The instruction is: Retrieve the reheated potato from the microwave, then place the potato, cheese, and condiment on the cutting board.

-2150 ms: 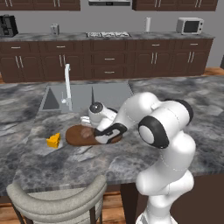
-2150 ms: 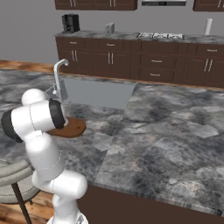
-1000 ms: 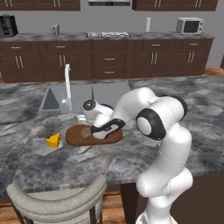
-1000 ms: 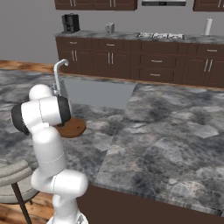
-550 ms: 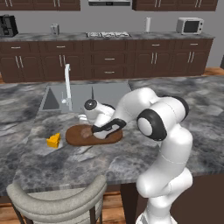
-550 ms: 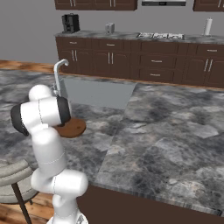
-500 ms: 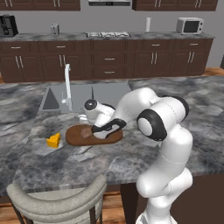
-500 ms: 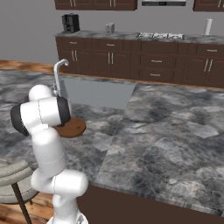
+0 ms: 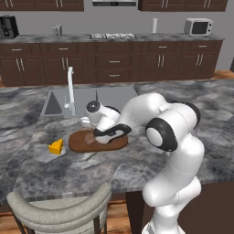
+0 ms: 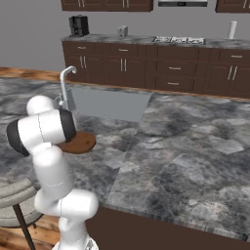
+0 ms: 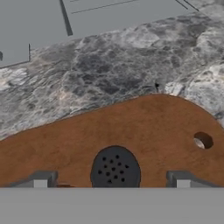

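Hand view: spread hand [image 11: 111, 180] straddles perforated black condiment [image 11: 115, 169] (round-topped) on grainy cutting board [image 11: 144, 127].

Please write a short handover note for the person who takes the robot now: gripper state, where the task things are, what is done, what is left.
Gripper: open, low over the oval reddish-brown wooden cutting board, fingers apart on either side of the black shaker-top condiment bottle.
Condiment: standing on the board, released.
Yellow cheese wedge: on the grey marble counter left of the board, apart from it.
Potato: on the board.
Left: cheese onto the board.
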Controlling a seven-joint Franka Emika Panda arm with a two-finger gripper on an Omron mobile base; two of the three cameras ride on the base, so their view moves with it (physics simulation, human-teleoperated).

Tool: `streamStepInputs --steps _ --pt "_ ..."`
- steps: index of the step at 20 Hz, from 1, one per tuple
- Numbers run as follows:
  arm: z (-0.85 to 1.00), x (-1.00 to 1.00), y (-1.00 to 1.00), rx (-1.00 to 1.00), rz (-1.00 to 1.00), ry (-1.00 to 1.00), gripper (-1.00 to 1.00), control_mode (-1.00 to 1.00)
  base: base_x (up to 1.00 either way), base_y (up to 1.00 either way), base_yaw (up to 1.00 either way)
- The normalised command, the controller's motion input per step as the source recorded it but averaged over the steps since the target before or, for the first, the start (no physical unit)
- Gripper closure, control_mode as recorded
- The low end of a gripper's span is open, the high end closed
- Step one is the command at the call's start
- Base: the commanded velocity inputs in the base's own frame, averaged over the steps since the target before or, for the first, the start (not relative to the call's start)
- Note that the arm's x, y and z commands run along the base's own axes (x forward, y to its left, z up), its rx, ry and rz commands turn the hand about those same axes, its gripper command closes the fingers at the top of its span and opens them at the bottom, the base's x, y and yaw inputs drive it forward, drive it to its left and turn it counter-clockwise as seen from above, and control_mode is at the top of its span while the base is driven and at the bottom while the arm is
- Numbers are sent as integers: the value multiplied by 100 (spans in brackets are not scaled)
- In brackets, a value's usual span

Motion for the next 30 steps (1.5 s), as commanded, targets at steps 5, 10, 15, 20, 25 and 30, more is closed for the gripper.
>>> streamStepInputs --steps 5,10,15,20,25,30 --pt "23 -40 -2 3 -3 8 -100 -100 0 0 0" --pt "34 -37 -2 9 1 13 -100 -100 0 0 0" --pt "31 -32 2 14 22 14 -100 -100 0 0 0" --pt "13 -6 25 7 49 3 -100 -100 0 0 0" --pt "13 15 41 7 24 3 -100 -100 0 0 0" --pt "16 17 48 -1 -2 11 -100 -100 0 0 0"
